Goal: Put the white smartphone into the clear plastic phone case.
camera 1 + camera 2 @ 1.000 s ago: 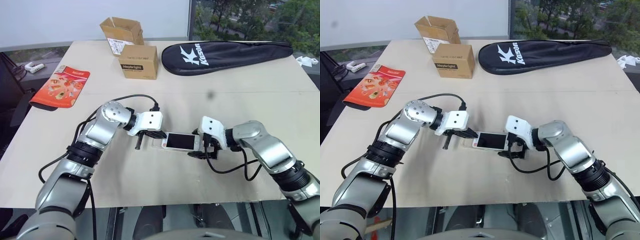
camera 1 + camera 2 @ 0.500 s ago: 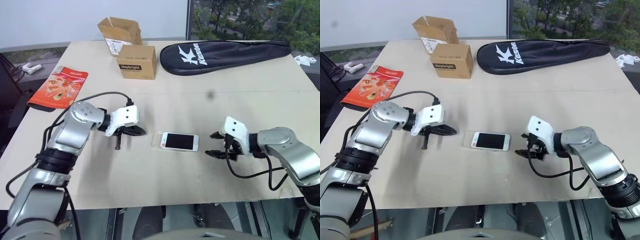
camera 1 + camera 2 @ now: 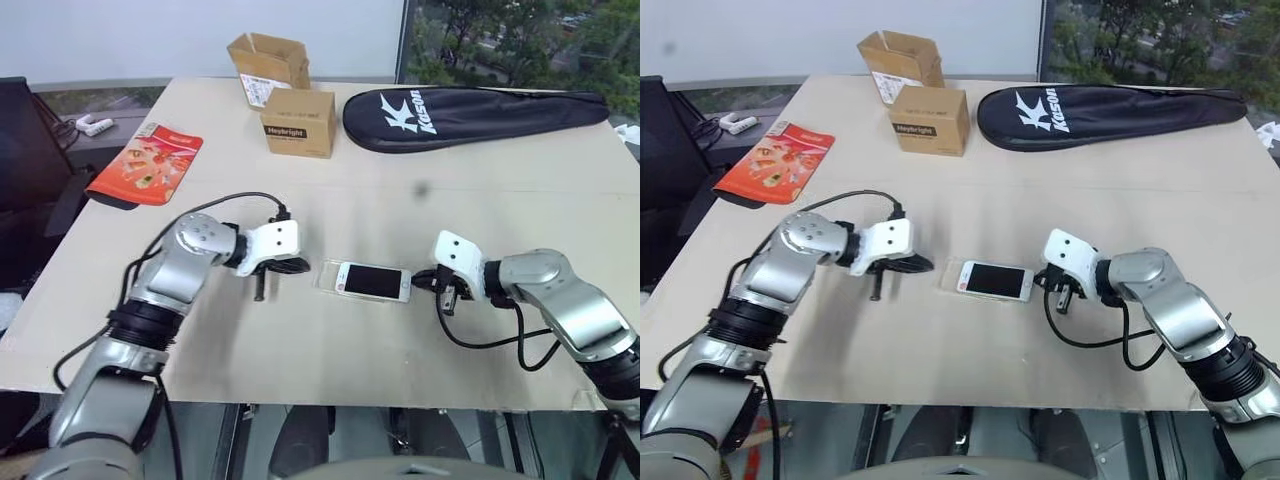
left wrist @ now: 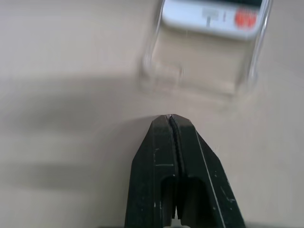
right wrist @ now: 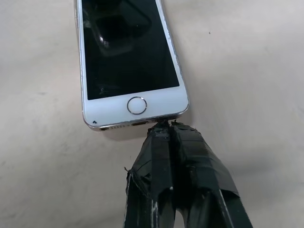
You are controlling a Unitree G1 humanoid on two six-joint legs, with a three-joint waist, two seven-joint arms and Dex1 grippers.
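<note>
Both jaws together (right wrist view: right gripper [image 5: 167,124] touching white smartphone [image 5: 128,57]; left gripper [image 4: 170,117] near clear plastic phone case [image 4: 199,78]).

Both arms reach inward over the table from opposite sides, elbows bent outward. The left gripper [image 3: 300,266] points right, its black fingers [image 4: 172,142] pressed together with no gap. The right gripper [image 3: 427,279] points left toward it, slightly nearer, its taped fingers [image 5: 173,142] likewise closed tight and empty. The two grippers sit well apart, wrists angled downward.
</note>
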